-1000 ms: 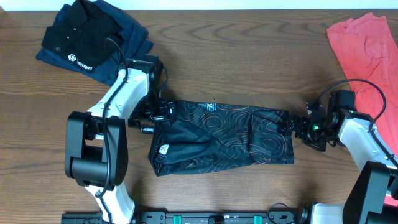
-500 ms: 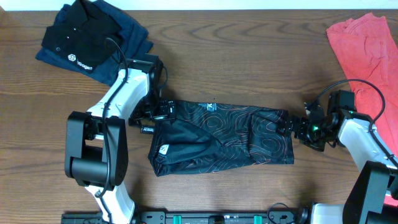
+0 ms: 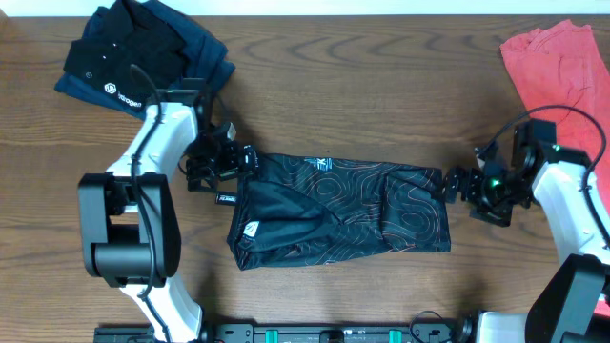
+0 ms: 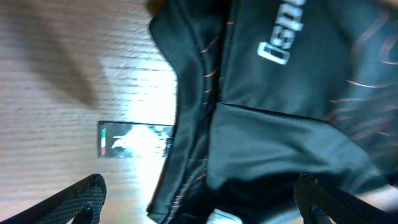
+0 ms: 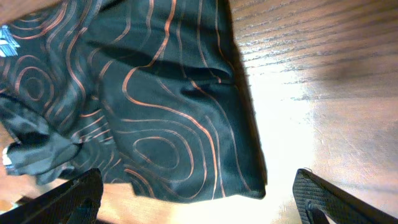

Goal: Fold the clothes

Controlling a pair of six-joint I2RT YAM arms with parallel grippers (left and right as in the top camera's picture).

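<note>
The black jersey (image 3: pixel 338 210) with fine orange contour lines lies folded into a wide band in the middle of the table. My left gripper (image 3: pixel 250 160) is open at its upper left corner, just above the fabric. In the left wrist view the jersey's edge (image 4: pixel 261 124) lies between the spread fingers (image 4: pixel 199 208). My right gripper (image 3: pixel 450 184) is open at the jersey's right edge. In the right wrist view the patterned fabric (image 5: pixel 155 106) ends in front of the spread fingers (image 5: pixel 199 202).
A plain black polo with a white logo (image 3: pixel 133 57) lies bunched at the back left. A coral-red garment (image 3: pixel 558 67) lies at the back right, near my right arm. A small label (image 4: pixel 134 140) lies on the wood beside the jersey.
Both arms have pulled back outward and up a little. The left arm swung left, the right arm moved right. The jersey has stayed in place.
</note>
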